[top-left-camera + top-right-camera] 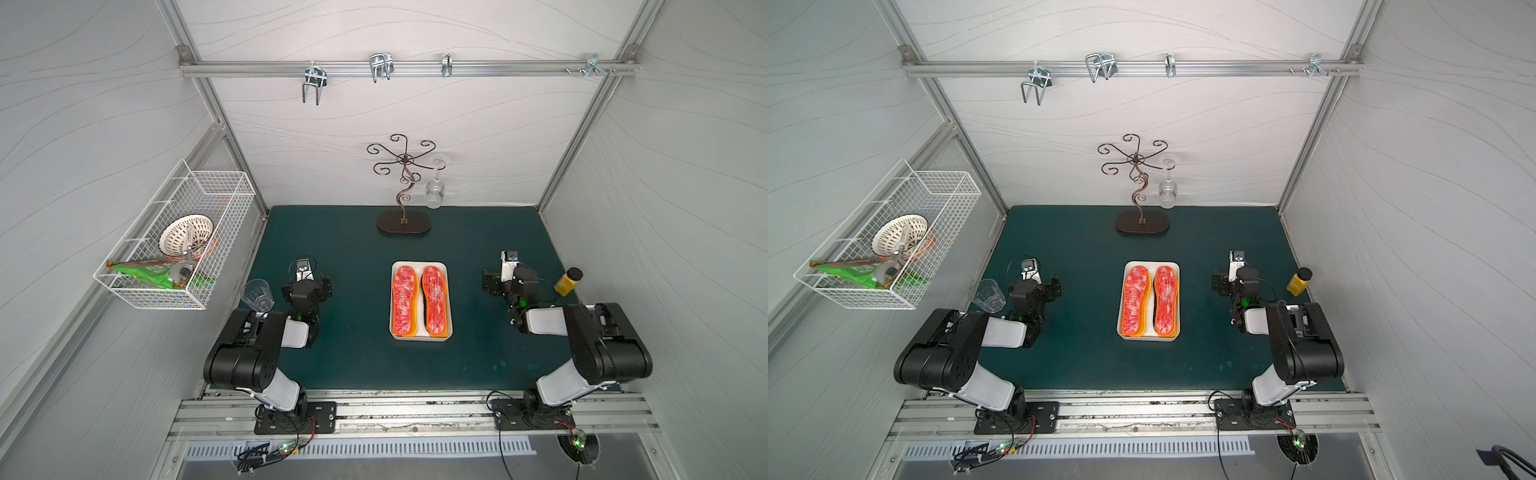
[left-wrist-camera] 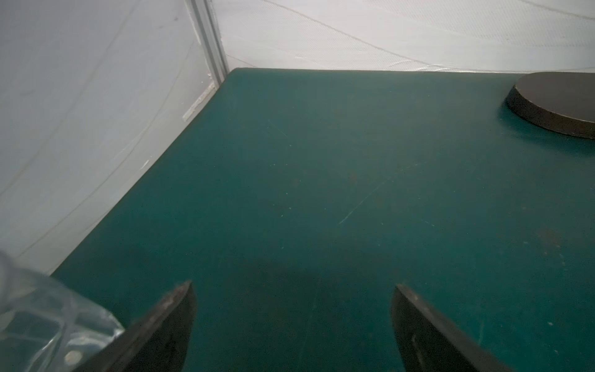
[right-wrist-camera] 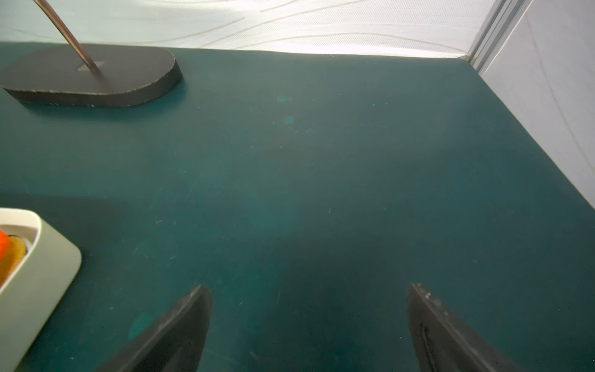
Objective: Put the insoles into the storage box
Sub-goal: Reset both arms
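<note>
The green desk (image 1: 353, 365) carries the white storage box (image 1: 419, 263), which sits between the two grippers and well apart from each. The insoles (image 1: 404, 300) lie inside it in two side-by-side stacks, a red speckled one on top of each, with orange-yellow edges showing beneath. The left gripper (image 2: 293, 286) hangs over bare desk, jaws spread wide and holding nothing. The right gripper (image 3: 309, 286) is likewise wide and empty, with a corner of the box off to its inner side. A clear tumbler (image 1: 257, 294) stands just beside the left gripper, on its outer side.
</note>
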### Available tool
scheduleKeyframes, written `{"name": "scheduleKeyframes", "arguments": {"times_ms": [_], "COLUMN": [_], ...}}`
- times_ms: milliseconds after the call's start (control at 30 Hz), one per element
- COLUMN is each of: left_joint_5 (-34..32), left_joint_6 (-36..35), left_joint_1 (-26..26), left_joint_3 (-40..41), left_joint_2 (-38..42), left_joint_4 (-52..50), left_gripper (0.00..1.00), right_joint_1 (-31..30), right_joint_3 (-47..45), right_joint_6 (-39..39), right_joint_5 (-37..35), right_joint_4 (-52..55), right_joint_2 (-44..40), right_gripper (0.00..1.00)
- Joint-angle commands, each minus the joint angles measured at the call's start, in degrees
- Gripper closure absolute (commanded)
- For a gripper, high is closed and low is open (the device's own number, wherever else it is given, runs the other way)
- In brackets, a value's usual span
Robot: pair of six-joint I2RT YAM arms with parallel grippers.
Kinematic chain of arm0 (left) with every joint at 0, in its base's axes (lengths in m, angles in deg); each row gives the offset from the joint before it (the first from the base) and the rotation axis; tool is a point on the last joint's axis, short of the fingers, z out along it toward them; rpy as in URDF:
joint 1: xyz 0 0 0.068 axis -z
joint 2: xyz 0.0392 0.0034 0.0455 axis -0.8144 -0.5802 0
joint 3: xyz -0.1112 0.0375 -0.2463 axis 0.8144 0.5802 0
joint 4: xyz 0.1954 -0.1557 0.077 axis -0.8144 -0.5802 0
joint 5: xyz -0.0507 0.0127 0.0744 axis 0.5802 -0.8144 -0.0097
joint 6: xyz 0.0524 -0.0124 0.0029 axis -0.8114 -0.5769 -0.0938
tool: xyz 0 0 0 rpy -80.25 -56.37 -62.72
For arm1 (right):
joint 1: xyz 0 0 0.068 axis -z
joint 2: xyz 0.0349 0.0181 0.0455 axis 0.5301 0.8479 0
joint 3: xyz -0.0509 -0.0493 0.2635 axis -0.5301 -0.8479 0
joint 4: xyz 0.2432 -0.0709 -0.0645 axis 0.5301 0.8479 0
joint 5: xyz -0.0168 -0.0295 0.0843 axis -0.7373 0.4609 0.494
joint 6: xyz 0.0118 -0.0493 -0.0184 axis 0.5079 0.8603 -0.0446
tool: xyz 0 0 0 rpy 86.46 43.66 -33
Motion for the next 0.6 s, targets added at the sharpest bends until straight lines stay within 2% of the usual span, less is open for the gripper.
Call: {"name": "scheduleKeyframes", "arguments": {"times_ms": [0,567], "left_joint_5": [8.25,7.43], "left_joint_6": [3.08,2.79], "left_joint_1": [-4.21,-3.71], "left_joint_3": [-3.89,-3.7], "left_joint_2": [0.6,0.64], "left_joint_4": [-3.39,-3.02], "left_gripper": [0.0,0.0], "right_joint_1": [1.06,0.75], "right_joint_3": [0.85,0.73], "right_joint_6": [-1.03,-0.92], "right_joint_5": [4.21,3.72], "right_joint_4": [0.43,0.35], "right_joint_2": [0.48,0.4], "right_gripper": [0.01,0.01]}}
